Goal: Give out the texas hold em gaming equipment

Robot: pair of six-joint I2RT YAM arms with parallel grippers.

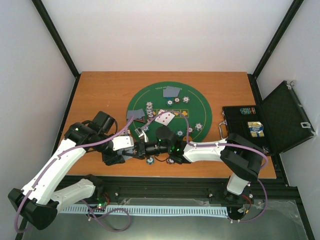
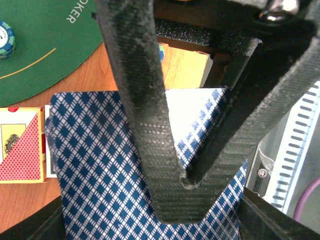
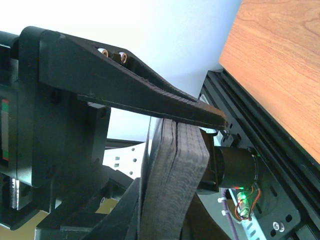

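both arms meet low over the near edge of the green mat [image 1: 202, 107], wrists facing each other. right jaws are clenched on a deck of playing cards [image 3: 175, 185]; in the right wrist view the stack sits edge-on btwn the upper and lower finger, in shadow. in the left wrist view the deck's top card shows its blue-and-white diamond back and fills most of the frame. left jaws point straight at that card back, fingertips [image 2: 170, 200] about a deck's width apart right against it. can't tell whether they've actually got hold of a card or only touch it.

on the mat, 2 lots of face-down grey-blue cards [image 1: 172, 91] lie at the far side and the left side. face-up cards [image 1: 165, 117] lie near the middle. small stacks of striped poker chips [image 1: 199, 126] are dotted around the mat, w/ two more chips [image 1: 150, 161] off it on the wooden surface [image 1: 100, 95], just below the jaws. a red-diamond-patterned card or box [image 2: 20, 145], can't tell which, lies on the surface just left of the deck. an open black case [image 1: 280, 115] stands at the right end of the surface, well apart from the mat's middle.
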